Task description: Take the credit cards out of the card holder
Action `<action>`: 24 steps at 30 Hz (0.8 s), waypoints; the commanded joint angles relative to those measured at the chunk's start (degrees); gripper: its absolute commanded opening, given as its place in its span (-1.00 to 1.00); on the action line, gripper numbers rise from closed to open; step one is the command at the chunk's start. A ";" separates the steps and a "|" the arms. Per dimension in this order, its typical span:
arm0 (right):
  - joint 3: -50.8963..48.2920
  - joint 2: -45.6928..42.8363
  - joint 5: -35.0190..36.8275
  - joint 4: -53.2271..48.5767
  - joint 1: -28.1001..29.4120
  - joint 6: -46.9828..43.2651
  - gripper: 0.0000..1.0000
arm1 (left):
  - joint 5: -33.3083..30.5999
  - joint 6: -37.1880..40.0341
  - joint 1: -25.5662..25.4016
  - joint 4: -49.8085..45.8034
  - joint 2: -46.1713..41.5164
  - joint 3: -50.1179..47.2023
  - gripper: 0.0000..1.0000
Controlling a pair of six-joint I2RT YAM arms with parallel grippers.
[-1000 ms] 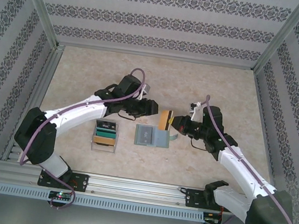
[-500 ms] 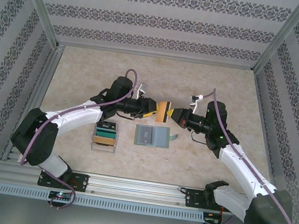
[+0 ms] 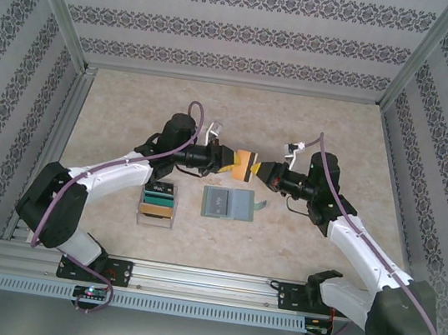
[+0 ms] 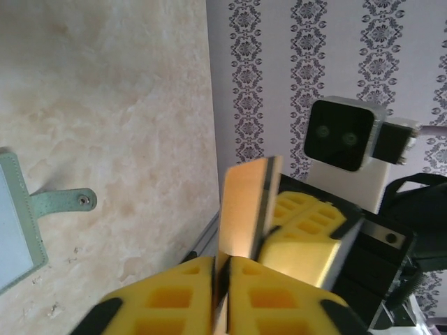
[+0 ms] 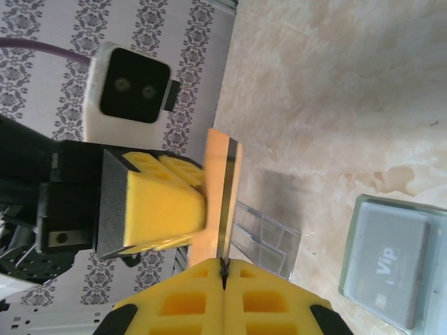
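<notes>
An orange credit card (image 3: 245, 165) hangs in the air between my two grippers, above the table. My left gripper (image 3: 232, 162) is shut on its left edge and my right gripper (image 3: 258, 170) is shut on its right edge. In the left wrist view the card (image 4: 246, 209) stands edge-on between my closed fingertips (image 4: 222, 269). In the right wrist view it (image 5: 222, 188) rises from my shut right gripper (image 5: 223, 264). The sage-green card holder (image 3: 231, 204) lies open on the table below, tab to the right, with a grey card (image 5: 394, 262) in one leaf.
A clear plastic tray (image 3: 157, 201) with staggered coloured cards sits left of the holder, beside the left forearm. Patterned walls and metal frame posts enclose the table on three sides. A metal rail (image 3: 206, 287) with the arm bases runs along the near edge.
The right gripper lifted the orange card up from the holder. The left gripper came in from the left and shut on the card's other edge.
</notes>
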 commanded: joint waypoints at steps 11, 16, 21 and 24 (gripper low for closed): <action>0.76 -0.92 3.14 -7.39 -0.13 -6.52 0.96 | -4.93 12.78 0.11 -19.05 -7.70 2.30 -1.00; 3.32 -1.15 5.92 -13.17 0.00 -10.64 0.97 | -17.57 33.15 0.06 -45.38 -13.02 7.45 -1.00; 4.68 -1.43 8.54 -15.57 0.16 -12.90 0.97 | -26.92 54.98 0.11 -57.34 -19.19 7.71 -1.00; 4.95 -1.22 9.19 -15.49 0.37 -13.27 0.96 | -28.83 68.16 -0.10 -58.43 -24.01 5.08 -1.00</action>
